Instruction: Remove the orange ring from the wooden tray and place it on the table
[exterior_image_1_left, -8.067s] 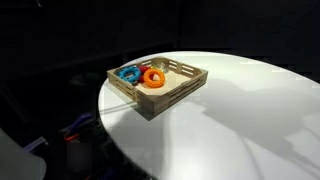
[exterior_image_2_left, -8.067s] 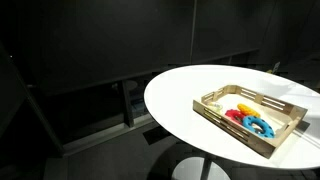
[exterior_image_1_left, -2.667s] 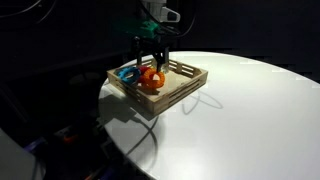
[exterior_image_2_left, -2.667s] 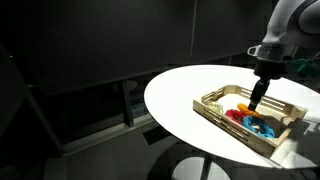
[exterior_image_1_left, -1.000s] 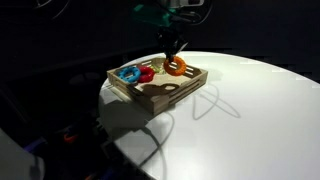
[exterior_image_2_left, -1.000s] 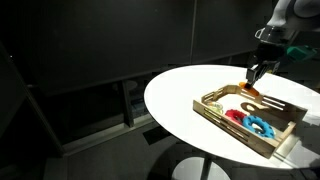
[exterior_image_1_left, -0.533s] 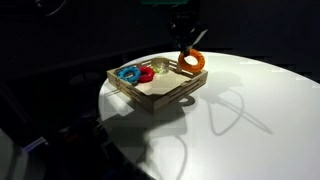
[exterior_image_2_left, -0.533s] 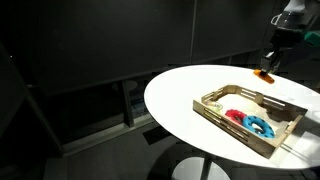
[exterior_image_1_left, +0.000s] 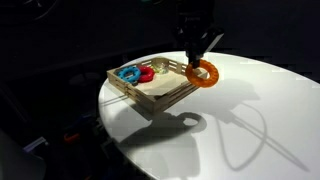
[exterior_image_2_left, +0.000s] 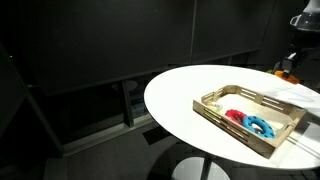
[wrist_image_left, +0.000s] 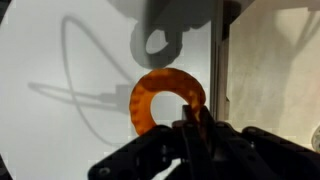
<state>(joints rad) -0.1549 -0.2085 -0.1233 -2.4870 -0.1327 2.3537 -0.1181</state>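
Orange ring (exterior_image_1_left: 205, 83) is held in the pincer (exterior_image_1_left: 199, 56), which is closed on the ring's upper edge. The ring hangs at a slant, just outside the tray (exterior_image_1_left: 175, 95) on the side away from the other two rings. In the wrist view the ring (wrist_image_left: 142, 100) sits over white tabletop (wrist_image_left: 60, 110), with the tray's wooden edge (wrist_image_left: 270, 60) off to one side. Its shadow (wrist_image_left: 155, 42) falls apart from it, so I judge it is off the surface, not resting on it.

Blue ring (exterior_image_1_left: 127, 73) and red ring (exterior_image_1_left: 146, 72) lie in the tray, touching or nearly touching each other, well apart from the pincer.

Step in hand: carry clear of the tray, then set down.

Notes for doing it well:
- Move a little farther from the tray before descending, so the released ring cannot lean on or roll against the tray wall.
- Lower until ring and shadow meet in the wrist view, and only then open.
- The ring is held at a slant and is likely to roll or topple when released. Tilt it toward flat, or release very low.
- Lift straight up afterwards, so the fingers don't drag it.

In the exterior view with the tray at the right, the ring (exterior_image_2_left: 286, 73) is at the frame edge, too small to give detail.
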